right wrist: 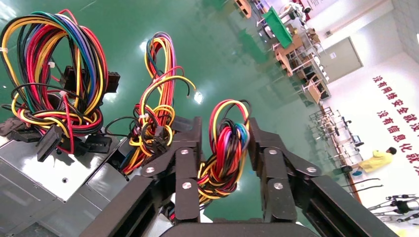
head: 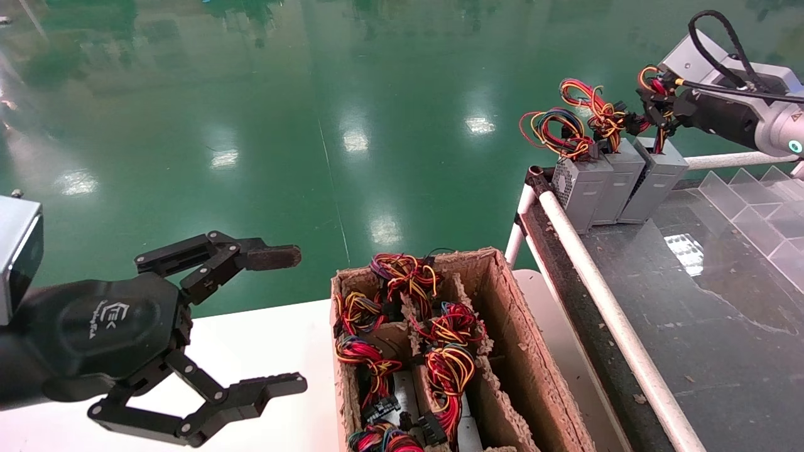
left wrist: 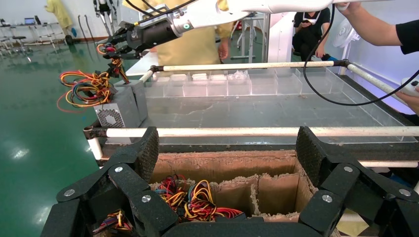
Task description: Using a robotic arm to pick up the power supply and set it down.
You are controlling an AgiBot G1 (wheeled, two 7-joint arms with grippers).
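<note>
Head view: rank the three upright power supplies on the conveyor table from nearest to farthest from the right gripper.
1. Rightmost power supply, directly under the right gripper, which is letting go of its wires.
2. Middle power supply, beside it.
3. Leftmost power supply, at the table's corner.

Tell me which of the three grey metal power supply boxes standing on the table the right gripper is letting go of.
The rightmost grey metal power supply box: the right gripper is letting go of its wire bundle; the other two stand free.

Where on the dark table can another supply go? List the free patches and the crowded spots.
Free: the dark table between the white rail and the clear dividers. Crowded: the far corner, where three supplies stand in a row and the right gripper is letting go of the last one's wires. The cardboard box is partly filled with wire bundles.
</note>
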